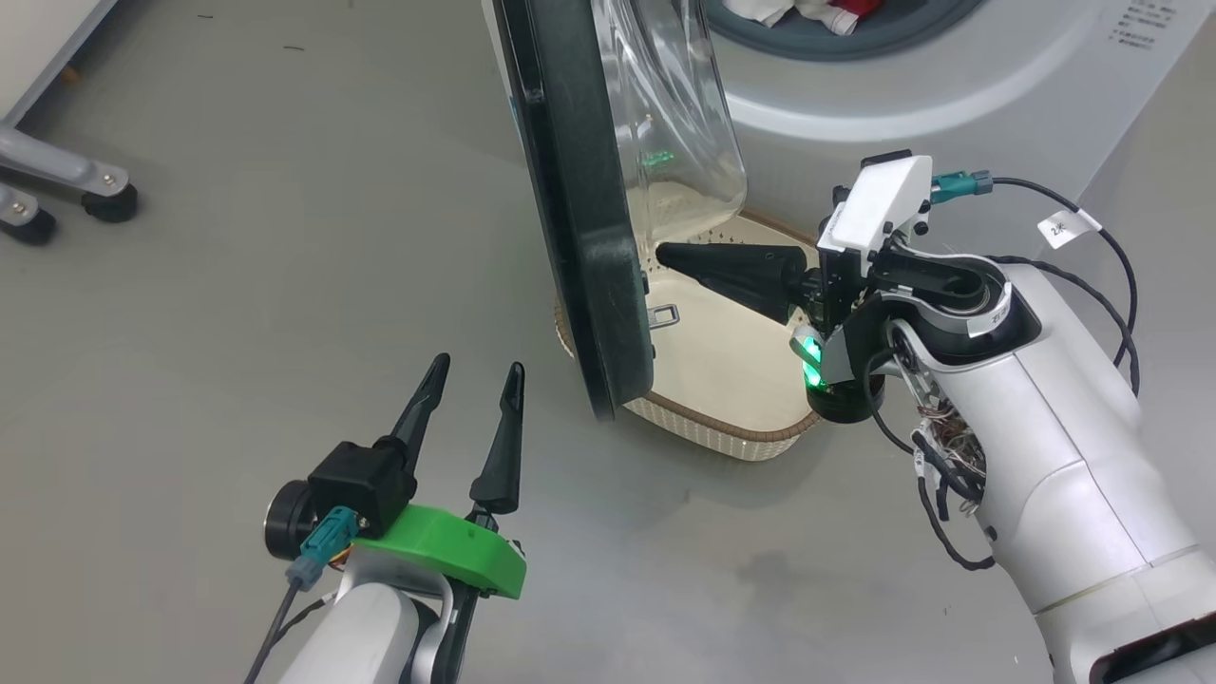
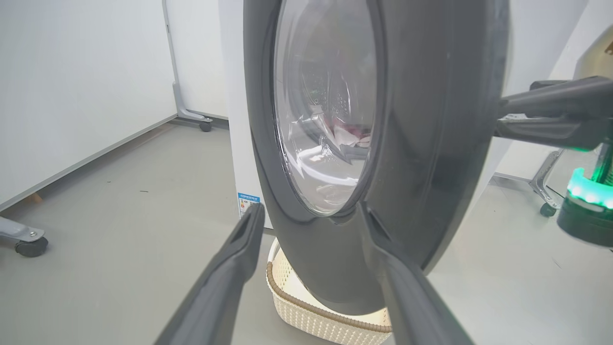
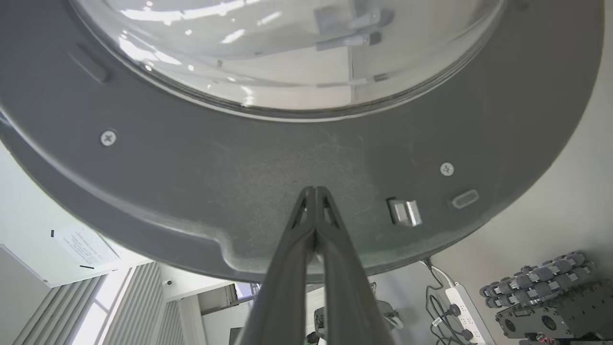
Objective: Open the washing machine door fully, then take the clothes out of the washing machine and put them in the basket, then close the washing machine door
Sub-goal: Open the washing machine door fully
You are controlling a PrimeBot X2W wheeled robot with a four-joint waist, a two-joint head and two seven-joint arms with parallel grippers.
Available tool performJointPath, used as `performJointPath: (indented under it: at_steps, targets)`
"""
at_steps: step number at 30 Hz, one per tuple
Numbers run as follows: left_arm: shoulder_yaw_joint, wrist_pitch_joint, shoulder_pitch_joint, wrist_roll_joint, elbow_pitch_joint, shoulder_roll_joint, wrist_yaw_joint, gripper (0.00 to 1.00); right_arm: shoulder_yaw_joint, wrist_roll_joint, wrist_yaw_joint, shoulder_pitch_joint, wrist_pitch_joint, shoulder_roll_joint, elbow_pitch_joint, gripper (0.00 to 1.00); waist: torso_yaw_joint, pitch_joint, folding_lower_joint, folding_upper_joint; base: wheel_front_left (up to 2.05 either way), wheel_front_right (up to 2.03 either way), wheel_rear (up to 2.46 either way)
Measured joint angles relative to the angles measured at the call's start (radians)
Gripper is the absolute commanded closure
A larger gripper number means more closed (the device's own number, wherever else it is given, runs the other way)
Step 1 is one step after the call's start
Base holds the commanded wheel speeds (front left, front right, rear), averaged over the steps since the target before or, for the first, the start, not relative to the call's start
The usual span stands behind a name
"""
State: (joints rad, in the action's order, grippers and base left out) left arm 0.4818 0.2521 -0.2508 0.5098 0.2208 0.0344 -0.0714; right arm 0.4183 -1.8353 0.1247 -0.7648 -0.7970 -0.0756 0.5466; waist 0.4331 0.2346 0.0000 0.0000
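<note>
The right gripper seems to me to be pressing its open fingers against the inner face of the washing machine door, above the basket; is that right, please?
Not quite: the right gripper has its fingers shut, tips together, as the right wrist view shows. The rest stands: they press against the inner face of the washing machine door, above the basket.

The left gripper [image 1: 479,364], two long dark fingers on a bright green plastic wrist bracket [image 1: 446,551], sits at seven o'clock in the head view, fingers spread wide and pointing toward twelve. The right gripper [image 1: 662,253], at three o'clock on a glossy white forearm [image 1: 1064,456], has its fingers pressed together, pointing toward nine. A green light [image 1: 809,366] glows at its wrist.
</note>
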Motion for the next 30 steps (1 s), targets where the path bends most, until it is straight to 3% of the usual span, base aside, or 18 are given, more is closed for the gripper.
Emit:
performJointPath:
  at_steps: [4, 6, 7, 8, 9, 10, 11, 16, 30]
  targets:
    - [-0.022, 0.000, 0.001, -0.005, 0.003, 0.000, -0.003, 0.00, -0.005, 0.049, -0.035, 0.024, 0.048, -0.035, -0.011, 1.00, -0.015, -0.018, 0.0000, 0.0000, 0.00, 0.00, 0.00]
    - [-0.036, 0.000, 0.006, -0.010, 0.008, 0.000, -0.003, 0.00, -0.011, 0.103, -0.077, 0.045, 0.102, -0.077, -0.022, 1.00, -0.029, -0.035, 0.0000, 0.0000, 0.00, 0.00, 0.00]
    - [-0.036, 0.000, 0.006, -0.010, 0.008, 0.000, -0.003, 0.00, -0.011, 0.103, -0.077, 0.045, 0.102, -0.077, -0.022, 1.00, -0.029, -0.035, 0.0000, 0.0000, 0.00, 0.00, 0.00]
    - [-0.057, 0.000, 0.014, -0.020, 0.012, 0.000, -0.004, 0.00, -0.010, 0.146, -0.112, 0.059, 0.142, -0.100, -0.035, 1.00, -0.040, -0.047, 0.0000, 0.0000, 0.00, 0.00, 0.00]
    - [-0.057, 0.000, 0.014, -0.020, 0.012, 0.000, -0.004, 0.00, -0.010, 0.146, -0.112, 0.059, 0.142, -0.100, -0.035, 1.00, -0.040, -0.047, 0.0000, 0.0000, 0.00, 0.00, 0.00]
    - [-0.079, 0.000, 0.022, -0.030, 0.013, 0.000, -0.004, 0.00, -0.005, 0.202, -0.147, 0.071, 0.186, -0.125, -0.051, 1.00, -0.054, -0.057, 0.0000, 0.0000, 0.00, 0.00, 0.00]
    - [-0.079, 0.000, 0.022, -0.030, 0.013, 0.000, -0.004, 0.00, -0.005, 0.202, -0.147, 0.071, 0.186, -0.125, -0.051, 1.00, -0.054, -0.057, 0.0000, 0.0000, 0.00, 0.00, 0.00]
    - [-0.120, 0.000, 0.028, -0.052, 0.019, 0.000, -0.004, 0.00, 0.036, 0.404, -0.234, 0.116, 0.324, -0.237, -0.092, 1.00, -0.088, -0.087, 0.0000, 0.0000, 0.00, 0.00, 0.00]
    - [-0.210, 0.000, 0.082, -0.072, 0.023, 0.005, -0.002, 0.00, 0.089, 0.777, -0.238, 0.277, 0.718, -0.354, -0.249, 1.00, -0.184, -0.157, 0.0000, 0.0000, 0.00, 0.00, 0.00]
